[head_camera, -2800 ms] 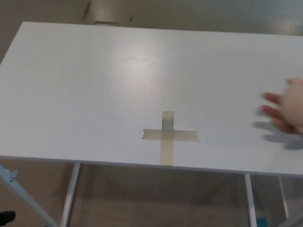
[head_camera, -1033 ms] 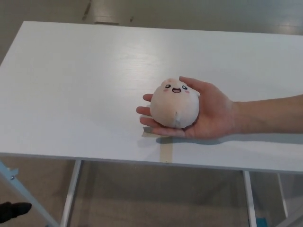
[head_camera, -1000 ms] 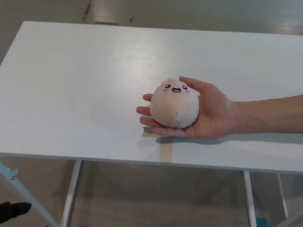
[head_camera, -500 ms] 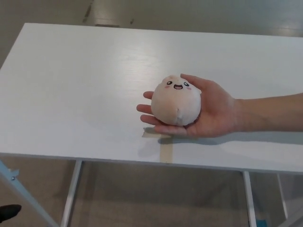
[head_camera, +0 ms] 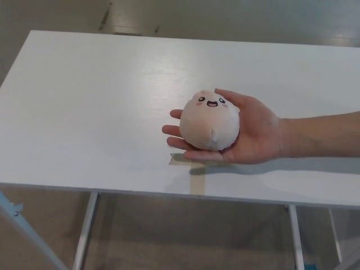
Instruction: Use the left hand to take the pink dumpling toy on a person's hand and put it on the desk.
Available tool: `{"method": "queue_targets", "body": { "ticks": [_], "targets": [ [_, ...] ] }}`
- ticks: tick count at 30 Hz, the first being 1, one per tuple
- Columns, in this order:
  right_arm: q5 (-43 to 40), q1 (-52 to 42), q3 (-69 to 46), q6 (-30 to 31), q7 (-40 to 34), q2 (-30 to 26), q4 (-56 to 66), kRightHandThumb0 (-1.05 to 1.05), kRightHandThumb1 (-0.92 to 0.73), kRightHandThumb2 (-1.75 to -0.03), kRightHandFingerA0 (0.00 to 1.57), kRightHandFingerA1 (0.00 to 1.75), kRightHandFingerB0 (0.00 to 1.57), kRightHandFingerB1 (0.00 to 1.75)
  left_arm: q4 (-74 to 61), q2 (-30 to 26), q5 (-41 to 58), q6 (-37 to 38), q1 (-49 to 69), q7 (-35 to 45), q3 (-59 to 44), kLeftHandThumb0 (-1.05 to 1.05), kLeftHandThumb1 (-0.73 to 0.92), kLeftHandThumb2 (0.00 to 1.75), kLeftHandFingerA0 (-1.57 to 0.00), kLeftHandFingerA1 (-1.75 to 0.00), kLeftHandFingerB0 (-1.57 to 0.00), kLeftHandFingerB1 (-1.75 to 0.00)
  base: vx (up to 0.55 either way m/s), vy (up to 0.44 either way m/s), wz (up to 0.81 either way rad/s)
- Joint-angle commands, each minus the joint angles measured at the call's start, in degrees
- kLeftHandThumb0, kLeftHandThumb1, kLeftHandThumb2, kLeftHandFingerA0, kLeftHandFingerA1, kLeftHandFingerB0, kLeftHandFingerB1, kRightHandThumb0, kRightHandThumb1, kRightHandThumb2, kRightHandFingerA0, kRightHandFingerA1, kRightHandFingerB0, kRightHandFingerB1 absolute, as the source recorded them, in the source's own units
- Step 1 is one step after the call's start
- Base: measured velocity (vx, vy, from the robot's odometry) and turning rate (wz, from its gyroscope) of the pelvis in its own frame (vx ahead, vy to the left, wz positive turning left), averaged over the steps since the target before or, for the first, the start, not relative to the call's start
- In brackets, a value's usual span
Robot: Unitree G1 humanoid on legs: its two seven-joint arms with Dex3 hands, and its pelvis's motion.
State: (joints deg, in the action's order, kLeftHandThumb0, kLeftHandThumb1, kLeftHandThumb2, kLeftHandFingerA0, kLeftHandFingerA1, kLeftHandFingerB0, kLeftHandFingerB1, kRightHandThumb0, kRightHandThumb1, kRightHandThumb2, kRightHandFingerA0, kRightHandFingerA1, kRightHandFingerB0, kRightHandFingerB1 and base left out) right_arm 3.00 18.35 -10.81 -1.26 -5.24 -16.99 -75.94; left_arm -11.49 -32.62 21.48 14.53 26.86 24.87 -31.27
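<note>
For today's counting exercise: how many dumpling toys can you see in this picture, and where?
1. The pink dumpling toy sits in a person's open hand, held over the white desk near the front edge. None others visible.

The dumpling toy (head_camera: 211, 119) is pale pink with a black-stitched face and rosy cheeks; the worktop (head_camera: 84, 112) is white; the tape cross (head_camera: 194, 171) is tan.

A lab-like test room: a bare white surface (head_camera: 84, 112) marked with a tape cross (head_camera: 194, 174), plain floor (head_camera: 225, 17) beyond.
</note>
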Motion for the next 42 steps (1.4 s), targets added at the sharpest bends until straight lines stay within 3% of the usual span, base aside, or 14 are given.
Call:
{"method": "queue_targets", "body": {
  "ticks": [1, 4, 9, 12, 14, 15, 20, 25, 34, 42],
  "targets": [
    [0.5, 0.3, 0.7, 1.9, 2.5, -0.9, -0.5, -0.21, -0.70, -0.60, 0.70, 0.47, 0.54, 0.42, -24.0, -19.6, 27.6, -5.4, -18.4, 0.6, -12.4, -0.33, 0.42, 0.53, -0.51, -0.44, -0.37, -0.34, 0.00, 0.000, 0.00],
    [0.7, -0.3, 1.2, 1.5, 2.7, -0.7, -0.4, -0.20, -0.69, -0.60, 0.70, 0.47, 0.55, 0.42, -21.6, -25.5, 18.6, -11.4, -31.4, -2.0, -2.9, -0.41, 0.43, 0.53, -0.52, -0.43, -0.36, -0.33, 0.00, 0.000, 0.00],
    [1.1, -0.2, 1.7, 1.5, 2.6, -0.8, -0.5, -0.20, -0.70, -0.60, 0.69, 0.46, 0.55, 0.42, -18.0, -28.1, 7.7, -20.5, -50.6, -2.3, 11.9, -0.45, 0.44, 0.54, -0.51, -0.43, -0.35, -0.32, 0.00, 0.000, 0.00],
    [1.1, 0.0, 1.8, 1.7, 2.4, -0.6, -0.6, -0.20, -0.70, -0.61, 0.69, 0.46, 0.55, 0.42, -13.7, -24.8, -1.4, -22.9, -62.4, 0.7, 21.2, -0.47, 0.45, 0.54, -0.48, -0.40, -0.34, -0.32, 0.00, 0.000, 0.00],
    [1.0, 0.3, 1.8, 1.9, 2.5, -0.5, -0.6, -0.20, -0.70, -0.60, 0.69, 0.46, 0.55, 0.42, -7.8, -18.9, -9.6, -23.2, -71.2, 3.5, 28.6, -0.50, 0.45, 0.54, -0.43, -0.39, -0.33, -0.31, 0.00, 0.000, 0.04],
    [0.8, 0.3, 1.7, 2.0, 2.5, -0.5, -0.6, -0.20, -0.70, -0.60, 0.68, 0.46, 0.55, 0.42, -5.5, -16.8, -12.6, -23.3, -74.0, 4.4, 31.3, -0.56, 0.39, 0.68, -0.39, -0.47, -0.29, -0.39, 0.00, 0.000, 0.00],
    [0.5, -0.4, 1.5, 1.7, 2.8, -0.4, -0.6, -0.20, -0.70, -0.61, 0.68, 0.46, 0.55, 0.42, -1.1, -13.3, -16.4, -23.3, -77.7, 5.4, 36.4, -0.57, 0.39, 0.68, -0.37, -0.46, -0.27, -0.38, 0.00, 0.000, 0.00],
    [-0.2, 0.0, 0.8, 1.8, 2.6, -0.4, -0.6, -0.21, -0.70, -0.60, 0.68, 0.46, 0.56, 0.43, 9.4, -6.2, -25.9, -24.6, -86.2, 6.2, 46.9, -0.58, 0.39, 0.68, -0.28, -0.43, -0.21, -0.37, 0.00, 0.000, 0.00],
    [-0.4, 0.2, 0.6, 1.4, 3.0, -0.3, -0.4, -0.20, -0.70, -0.60, 0.69, 0.47, 0.57, 0.43, 24.8, -0.1, -35.4, -26.2, -96.0, 7.7, 60.0, -0.58, 0.39, 0.67, -0.23, -0.41, -0.19, -0.36, 0.00, 0.000, 0.00],
    [-0.5, 1.1, 0.7, 1.9, 4.0, -0.7, -0.3, -0.21, -0.70, -0.61, 0.67, 0.46, 0.54, 0.42, 34.0, 4.8, -40.6, -29.5, -100.6, 8.1, 70.0, -0.61, 0.39, 0.69, -0.28, -0.44, -0.12, -0.34, 0.00, 0.000, 0.00]
  ]
}}
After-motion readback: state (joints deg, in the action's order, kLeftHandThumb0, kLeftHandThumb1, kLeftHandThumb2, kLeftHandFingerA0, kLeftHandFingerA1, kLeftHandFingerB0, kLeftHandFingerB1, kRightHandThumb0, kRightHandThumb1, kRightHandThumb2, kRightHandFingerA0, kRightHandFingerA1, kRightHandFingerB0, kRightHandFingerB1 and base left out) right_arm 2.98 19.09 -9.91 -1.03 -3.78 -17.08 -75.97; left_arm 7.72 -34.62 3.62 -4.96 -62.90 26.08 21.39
